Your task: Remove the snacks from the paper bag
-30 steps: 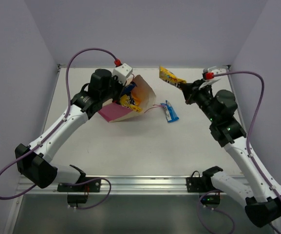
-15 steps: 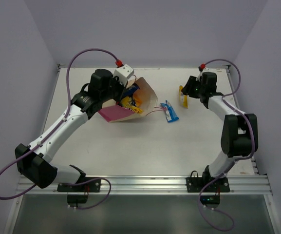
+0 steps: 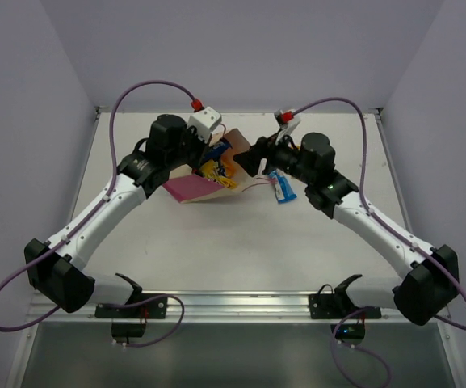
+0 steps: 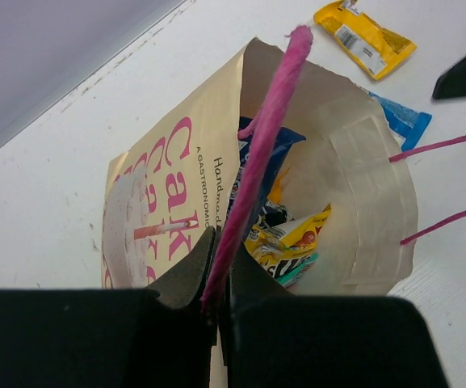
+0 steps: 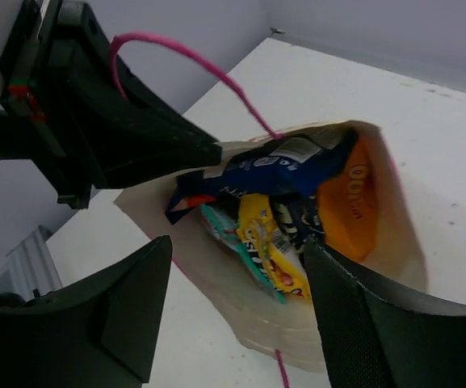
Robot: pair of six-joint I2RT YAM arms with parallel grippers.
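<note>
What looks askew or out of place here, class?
The paper bag is not upright: it is tipped over, mouth toward the open right end effector, its pink handle pinched by the left end effector. A yellow snack and a blue snack lie outside it.

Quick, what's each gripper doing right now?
Left gripper: closed, pinching the paper bag by its pink handle.
Right gripper: open and empty, at the bag's mouth.

A white table (image 3: 241, 250) stands between lavender walls (image 3: 23, 97), metal rail (image 3: 241, 301) along its front.
</note>
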